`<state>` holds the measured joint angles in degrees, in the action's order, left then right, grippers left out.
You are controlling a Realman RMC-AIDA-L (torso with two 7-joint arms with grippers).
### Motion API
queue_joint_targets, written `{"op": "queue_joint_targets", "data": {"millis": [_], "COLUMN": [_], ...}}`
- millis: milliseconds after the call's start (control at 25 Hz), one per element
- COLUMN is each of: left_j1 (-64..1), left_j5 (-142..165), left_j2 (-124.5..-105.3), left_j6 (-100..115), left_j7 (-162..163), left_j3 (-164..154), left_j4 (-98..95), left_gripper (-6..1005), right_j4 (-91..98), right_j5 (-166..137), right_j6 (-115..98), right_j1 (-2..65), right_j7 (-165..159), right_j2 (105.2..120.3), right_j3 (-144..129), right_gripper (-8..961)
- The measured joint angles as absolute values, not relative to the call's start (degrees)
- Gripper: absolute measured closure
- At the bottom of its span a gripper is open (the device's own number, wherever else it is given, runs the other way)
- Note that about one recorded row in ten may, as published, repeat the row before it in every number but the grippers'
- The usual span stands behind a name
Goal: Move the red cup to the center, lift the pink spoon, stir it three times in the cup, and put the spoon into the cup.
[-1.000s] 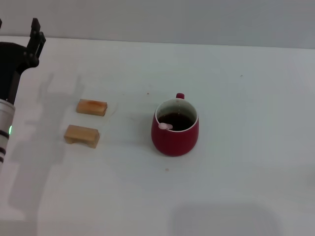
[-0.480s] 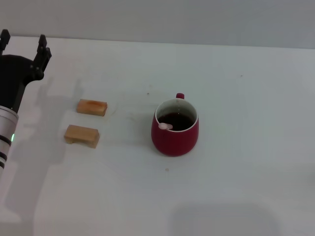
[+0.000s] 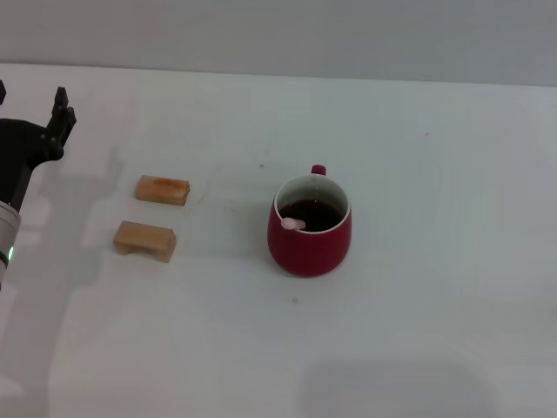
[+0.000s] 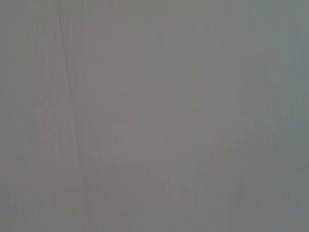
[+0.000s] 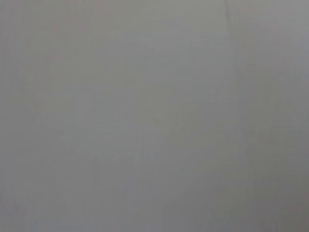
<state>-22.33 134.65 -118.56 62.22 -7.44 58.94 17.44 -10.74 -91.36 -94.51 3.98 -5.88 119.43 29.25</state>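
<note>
Cup sits mid-desk with the spoon inside it, while the left gripper hangs near the left edge, jaws apart and holding nothing.

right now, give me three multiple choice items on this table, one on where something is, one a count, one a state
1. Where is the pink spoon?
A. inside the red cup
B. on a wooden block
C. in the left gripper

2. How many tan wooden blocks lie beside the cup?
A. one
B. two
C. four

3. What does the left gripper hold?
A. the cup
B. the spoon
C. nothing

Key: 1 A, its pink end leans on the cup's inner rim. 2 B, two lie to the cup's left. 3 C, it hangs at the table's far left, nothing between its fingers.
</note>
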Motion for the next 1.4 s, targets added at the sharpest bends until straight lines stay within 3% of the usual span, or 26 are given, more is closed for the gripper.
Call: {"op": "queue_joint_targets", "data": {"millis": [80,160,600,1240,1360,1400], "left_j1": [-22.3,-22.2,-21.5,-21.2,-21.3,-21.3], "left_j5": [134.6,134.6,134.6,134.6,134.6,134.6], "left_j2": [-118.52,-118.48,-118.72,-118.68,-118.66,-118.65], "left_j6": [61.6,61.5,61.7,61.9,62.0,62.3], "left_j7": [-5.9,-4.2,-3.3,-3.2,-3.2,-3.2], "left_j3": [59.1,59.1,59.0,58.9,58.8,58.7], "left_j4": [17.4,17.1,16.2,16.2,16.2,16.2], "left_gripper": [213,213,213,213,213,213], "right_j4": [-11.3,-12.0,-13.3,-14.9,-14.9,-14.9], "right_j5": [-91.2,-91.2,-91.4,-91.6,-91.6,-91.6], "right_j6": [-94.3,-94.3,-93.7,-93.6,-93.4,-93.3], "right_j1": [4.0,3.8,3.7,3.5,3.7,3.8], "right_j7": [-6.0,-6.0,-1.4,-0.4,-0.4,-0.4], "right_j2": [119.41,119.42,119.56,119.48,119.49,119.49], "right_j3": [29.3,29.2,26.7,26.4,26.4,26.4], "right_gripper": [952,777,343,769,960,960]}}
